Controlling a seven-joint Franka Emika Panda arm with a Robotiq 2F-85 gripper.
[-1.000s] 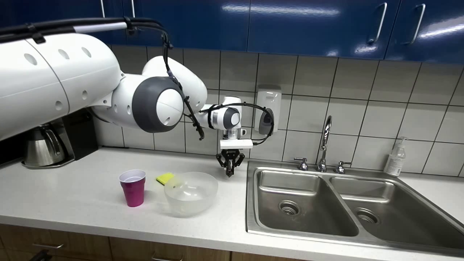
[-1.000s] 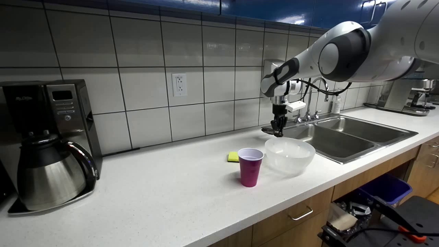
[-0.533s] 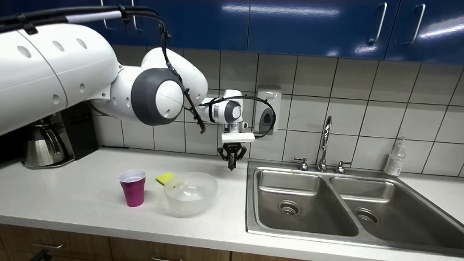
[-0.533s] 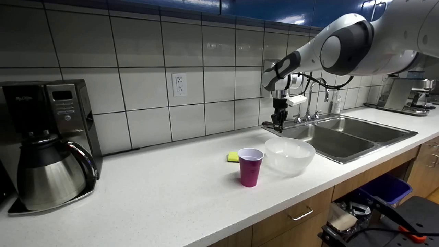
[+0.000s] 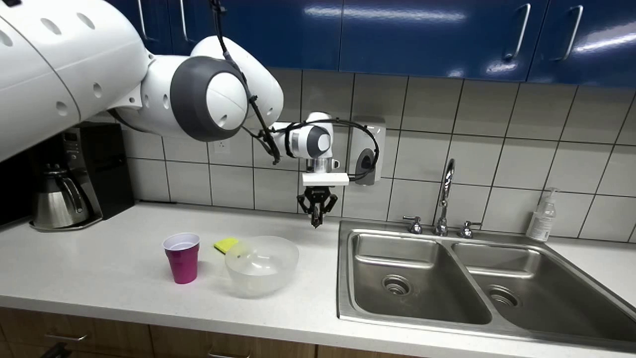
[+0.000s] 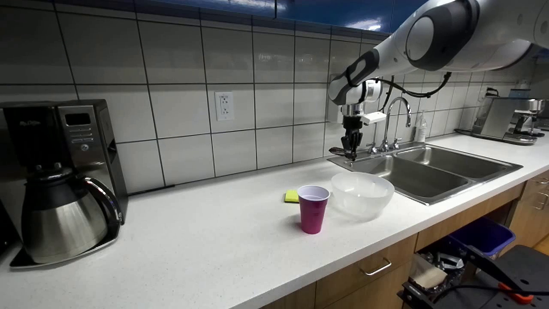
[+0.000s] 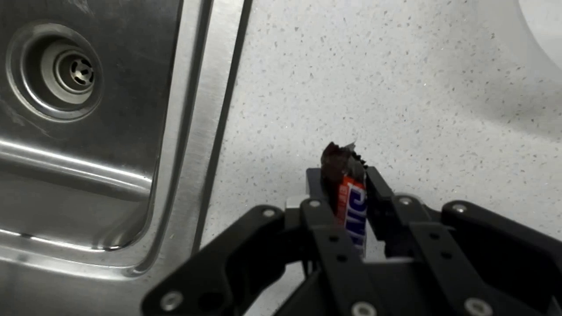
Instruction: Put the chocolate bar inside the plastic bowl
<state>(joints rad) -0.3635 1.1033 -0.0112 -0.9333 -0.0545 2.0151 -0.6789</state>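
Speckled counter [image 7: 285,101]; tool [image 7: 344,182] gripping chocolate bar [image 7: 350,197]: dark brown, red, white, blue print

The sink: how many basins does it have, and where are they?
2. The nearer basin sits toward the plastic bowl; the farther basin is right beside it, away from the bowl. Both exterior views show the pair, and no other seems hidden.
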